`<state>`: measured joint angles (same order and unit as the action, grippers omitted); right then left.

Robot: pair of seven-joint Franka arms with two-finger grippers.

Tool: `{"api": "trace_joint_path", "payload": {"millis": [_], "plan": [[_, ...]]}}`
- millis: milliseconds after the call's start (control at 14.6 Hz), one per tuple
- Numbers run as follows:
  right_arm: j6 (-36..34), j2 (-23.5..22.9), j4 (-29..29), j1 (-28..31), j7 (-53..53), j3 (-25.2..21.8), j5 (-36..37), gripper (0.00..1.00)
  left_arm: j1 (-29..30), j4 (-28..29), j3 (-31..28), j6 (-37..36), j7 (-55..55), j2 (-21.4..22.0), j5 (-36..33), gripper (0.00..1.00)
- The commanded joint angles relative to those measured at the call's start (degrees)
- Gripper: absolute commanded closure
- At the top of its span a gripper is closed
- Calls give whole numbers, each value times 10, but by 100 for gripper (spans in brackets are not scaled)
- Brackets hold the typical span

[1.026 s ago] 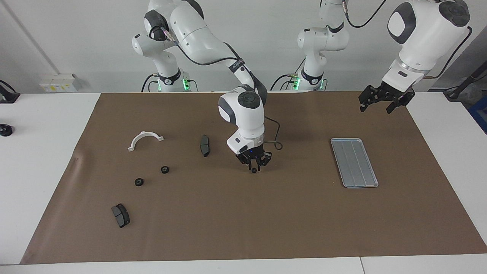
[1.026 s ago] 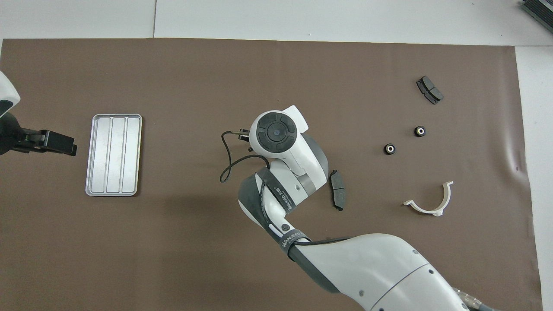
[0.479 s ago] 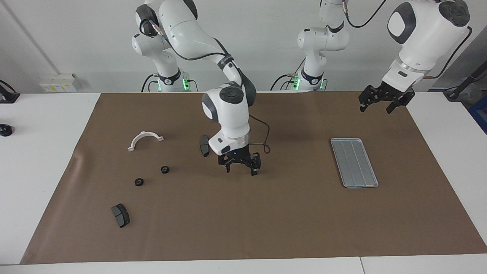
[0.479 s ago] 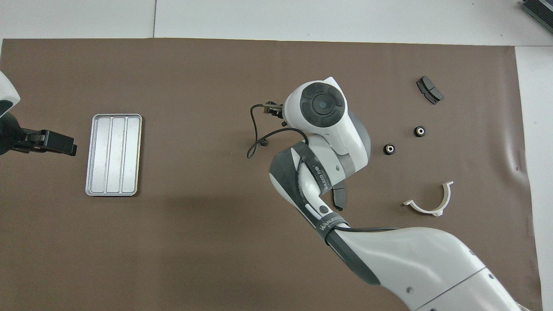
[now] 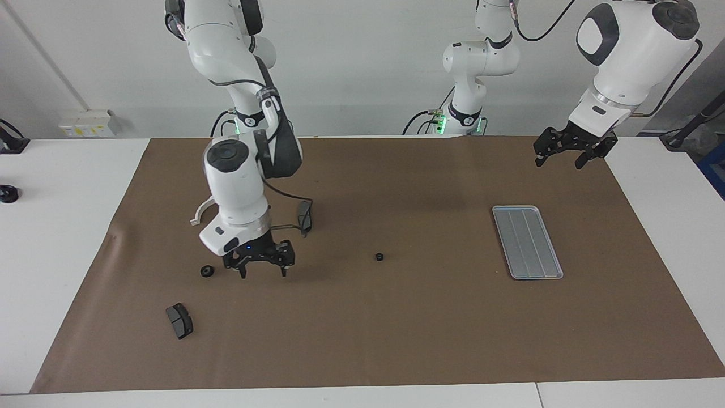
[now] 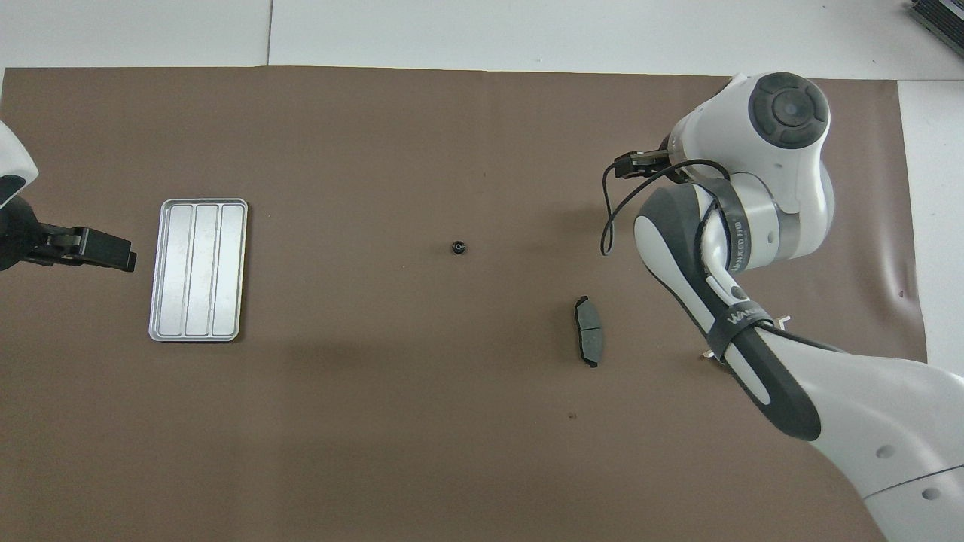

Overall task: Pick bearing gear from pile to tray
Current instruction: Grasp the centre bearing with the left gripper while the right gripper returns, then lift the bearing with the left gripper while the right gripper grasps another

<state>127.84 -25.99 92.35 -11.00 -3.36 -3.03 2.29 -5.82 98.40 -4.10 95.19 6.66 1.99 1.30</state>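
Observation:
My right gripper (image 5: 262, 271) is open and empty, low over the pile at the right arm's end of the brown mat. One black ring (image 5: 207, 271) lies just beside it. Another black ring (image 5: 379, 256) lies alone mid-mat, also in the overhead view (image 6: 457, 247). The silver ridged tray (image 5: 527, 241) lies empty toward the left arm's end, also in the overhead view (image 6: 198, 269). My left gripper (image 5: 561, 161) waits open in the air, over the mat's edge near the tray. In the overhead view the right wrist (image 6: 783, 150) partly hides its gripper and hides the pile's rings.
A dark brake pad (image 5: 179, 321) lies farther from the robots than the right gripper. Another brake pad (image 5: 306, 217) lies nearer to the robots, also in the overhead view (image 6: 588, 340). The white half-ring bracket (image 5: 198, 215) is mostly hidden by the right wrist.
My right gripper let go of a black ring on the middle of the mat, opened, and swung back toward the right arm's end, over the pile. The left arm has not moved.

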Motion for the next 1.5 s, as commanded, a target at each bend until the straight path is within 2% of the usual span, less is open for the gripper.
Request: {"api": "trace_joint_path", "payload": {"millis": [0,205,410,752,957,1162,1299,1436], "plan": [[17,36,78,53,116,12,0,0,-23,20,6,47,-17,14,-2,0],[48,40,127,94,189,12,-32,0,-74,21,6,56,-58,6,-1,0],[98,34,161,123,236,12,-39,0,-116,14,6,78,-94,-27,5,0],[89,36,185,131,278,13,-76,0,-224,-25,3,146,-204,-117,10,0],[87,36,186,131,292,12,-76,2,-251,-29,3,188,-208,-166,11,0],[97,34,185,128,292,12,-76,36,-274,-105,3,192,-246,-253,8,0],[108,33,184,126,288,12,-76,51,-284,-136,2,216,-253,-300,8,0],[113,33,185,125,288,12,-76,59,-286,-136,2,255,-253,-330,7,0]]}}
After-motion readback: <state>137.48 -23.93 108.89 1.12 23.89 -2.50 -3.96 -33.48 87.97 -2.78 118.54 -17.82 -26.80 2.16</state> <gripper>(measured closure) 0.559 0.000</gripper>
